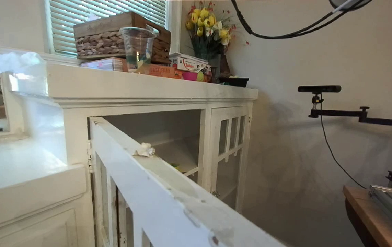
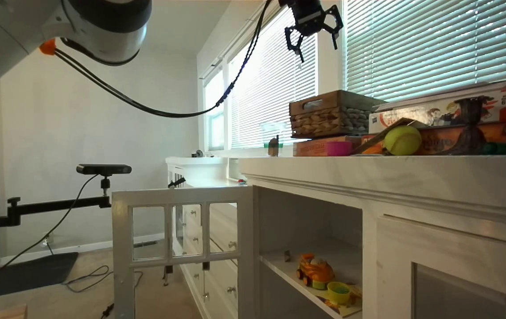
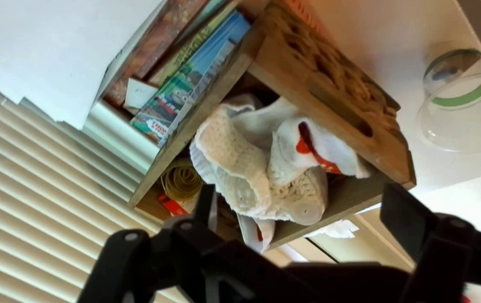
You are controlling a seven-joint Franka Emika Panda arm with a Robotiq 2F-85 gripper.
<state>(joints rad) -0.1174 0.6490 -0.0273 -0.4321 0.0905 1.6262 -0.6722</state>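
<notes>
- Hanging at the top of the frame in an exterior view, the gripper (image 2: pixel 318 53) has its jaws spread wide and free.
- Nearest to it is the wood-and-wicker crate (image 3: pixel 282 65), mid-frame in the wrist view; air separates it from the jaws.
- Inside the crate: rumpled cream and white cloths (image 3: pixel 232 143), with red marking on the white, and a coiled tan roll (image 3: pixel 181 183) toward the left.
- Clear plastic cup (image 3: pixel 461 101), green-banded, near the crate, upper right of the wrist frame.
- Glossy books (image 3: pixel 190 80) along the crate's upper-left edge.
- Cabinet shelf (image 2: pixel 341 259), lower right in an exterior view: 1 orange toy truck (image 2: pixel 316 270), 1 yellow cup (image 2: pixel 338 292).
- Swung-out cabinet door (image 1: pixel 168 181) reaching the lower right of an exterior view; a crumpled white scrap (image 1: pixel 144 150) rests on its flat top edge.
</notes>
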